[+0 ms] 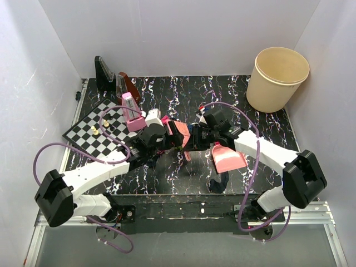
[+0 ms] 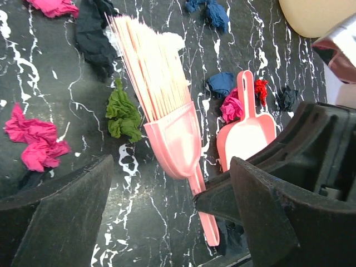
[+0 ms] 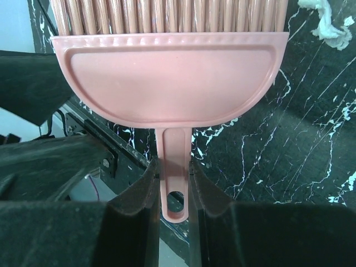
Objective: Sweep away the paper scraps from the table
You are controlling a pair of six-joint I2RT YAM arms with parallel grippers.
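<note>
My right gripper [image 3: 173, 169] is shut on the thin handle of a pink hand brush [image 3: 167, 78], whose bristles point away over the black marbled table [image 1: 183, 89]. My left gripper [image 2: 171, 181] is open and empty, its jaws wide either side of the same brush [image 2: 172, 139], above it. A pink dustpan [image 2: 247, 136] lies just right of the brush, with blue [image 2: 221, 83], magenta [image 2: 232, 107] and red [image 2: 261, 89] paper scraps at its handle. Green [image 2: 122, 114], magenta [image 2: 33, 142] and black [image 2: 92, 33] scraps lie left of the bristles. In the top view both grippers meet at the brush [image 1: 178, 133].
A cream bucket [image 1: 277, 78] stands at the back right. A chessboard [image 1: 94, 133] with a few pieces lies at the left, with a pink box [image 1: 130, 111] and dark stands behind it. A white scrap [image 3: 328, 22] lies right of the bristles.
</note>
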